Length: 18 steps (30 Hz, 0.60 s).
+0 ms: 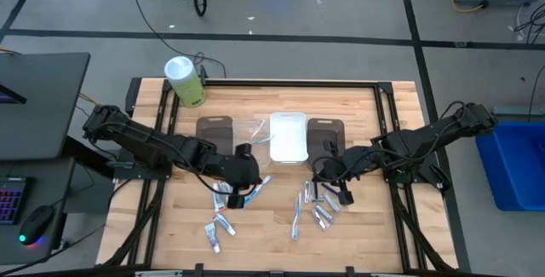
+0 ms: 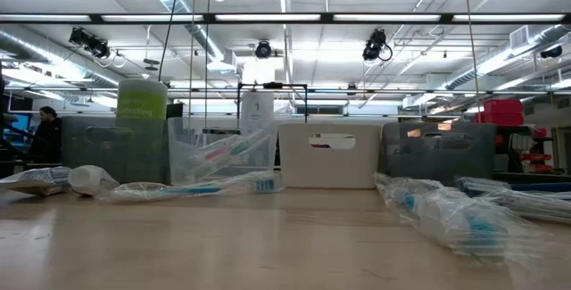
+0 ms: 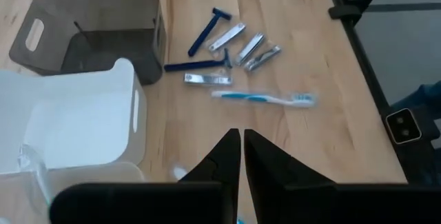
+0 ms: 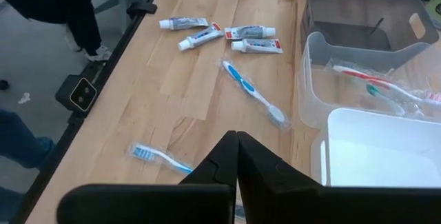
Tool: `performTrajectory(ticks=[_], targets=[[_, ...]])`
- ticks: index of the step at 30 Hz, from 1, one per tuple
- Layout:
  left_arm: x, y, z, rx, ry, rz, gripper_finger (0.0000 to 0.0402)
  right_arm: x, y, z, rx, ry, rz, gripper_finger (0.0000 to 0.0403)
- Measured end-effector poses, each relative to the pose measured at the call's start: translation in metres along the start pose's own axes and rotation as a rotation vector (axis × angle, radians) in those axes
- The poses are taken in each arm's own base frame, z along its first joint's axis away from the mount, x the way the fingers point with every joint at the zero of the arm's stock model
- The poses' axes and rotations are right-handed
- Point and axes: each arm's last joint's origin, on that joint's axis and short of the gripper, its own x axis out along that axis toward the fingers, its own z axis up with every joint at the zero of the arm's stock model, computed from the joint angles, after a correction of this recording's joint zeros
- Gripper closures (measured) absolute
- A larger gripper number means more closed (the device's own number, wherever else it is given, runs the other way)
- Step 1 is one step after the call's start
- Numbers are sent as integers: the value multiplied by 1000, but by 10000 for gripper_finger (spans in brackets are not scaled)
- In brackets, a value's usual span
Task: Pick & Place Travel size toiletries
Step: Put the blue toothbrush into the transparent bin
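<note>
Four toothpaste tubes point(image 4: 256, 45), two loose toothbrushes point(image 4: 253, 94)

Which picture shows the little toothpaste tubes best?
The right wrist view: four toothpaste tubes lie in plain sight on the bare wood. The high view shows them tiny, near the left gripper. The low view shows one side-on; the left wrist view shows none.

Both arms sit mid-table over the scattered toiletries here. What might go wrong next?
The left gripper and right gripper flank the white tray closely, so either could nudge it or the clear tray. The wrapped toothbrushes inside the clear tray lie against its wall, so a grasp there may catch that wall.
</note>
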Motion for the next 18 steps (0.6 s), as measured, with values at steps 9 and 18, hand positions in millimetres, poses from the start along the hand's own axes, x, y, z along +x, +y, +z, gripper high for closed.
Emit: performTrajectory(ticks=[9, 18], targets=[[0, 0, 0, -5, 0, -9, 361, 0, 0, 0, 0, 0, -1, 390], [0, 0, -9, 53, 97, -32, 236, 0, 0, 0, 0, 1, -3, 390]])
